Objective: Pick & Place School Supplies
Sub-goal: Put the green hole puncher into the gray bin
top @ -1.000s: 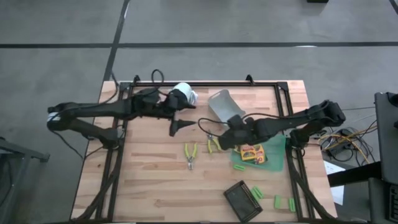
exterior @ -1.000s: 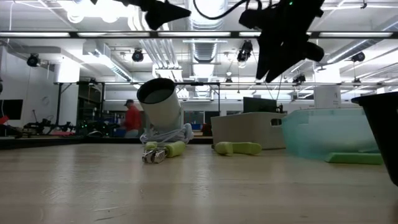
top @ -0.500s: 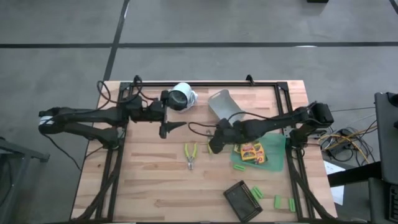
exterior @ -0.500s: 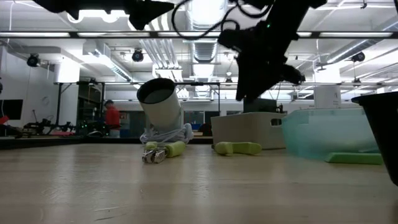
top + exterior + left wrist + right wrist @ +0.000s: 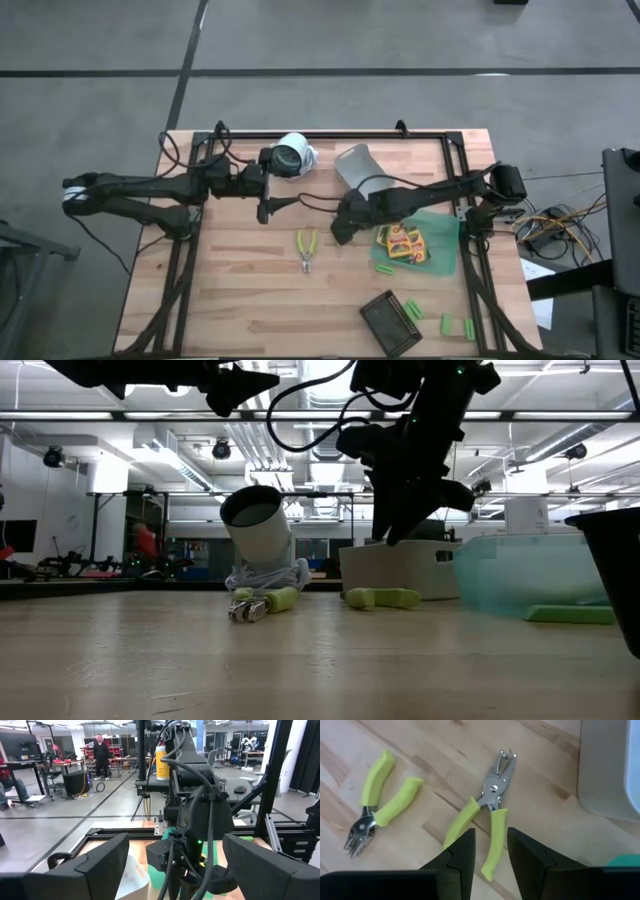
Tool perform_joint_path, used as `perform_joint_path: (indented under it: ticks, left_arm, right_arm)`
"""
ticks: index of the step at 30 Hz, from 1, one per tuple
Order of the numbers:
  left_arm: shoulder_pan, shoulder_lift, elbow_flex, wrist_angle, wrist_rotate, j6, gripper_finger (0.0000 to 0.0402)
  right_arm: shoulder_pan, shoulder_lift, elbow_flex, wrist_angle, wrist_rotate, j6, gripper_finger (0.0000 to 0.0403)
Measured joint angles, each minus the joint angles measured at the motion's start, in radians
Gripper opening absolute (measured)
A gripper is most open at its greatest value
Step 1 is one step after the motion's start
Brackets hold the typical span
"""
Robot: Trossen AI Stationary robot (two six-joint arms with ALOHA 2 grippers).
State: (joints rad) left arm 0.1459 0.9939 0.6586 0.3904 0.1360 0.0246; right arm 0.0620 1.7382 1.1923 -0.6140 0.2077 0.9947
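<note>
Yellow-handled tool (image 5: pixel 487 817) lies on the desk (image 5: pixel 250 290), just under my right pincer (image 5: pixel 491 847).
Its narrow, empty jaws could straddle one handle and skid it aside; left pincer (image 5: pixel 266 208) waits wide.

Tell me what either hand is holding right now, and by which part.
Nothing. The right hand hovers open above a yellow-handled tool without touching it; the left hand is open and empty.
</note>
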Motion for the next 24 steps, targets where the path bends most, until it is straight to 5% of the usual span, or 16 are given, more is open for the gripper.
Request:
perform_joint_path:
  ticks: [24]
  left_arm:
    - [0.000,0.000,-0.005,-0.001,0.000,0.000,0.0328]
  right_arm:
    - [-0.004,0.228,0.110,0.009,-0.116,-0.246,0.0098]
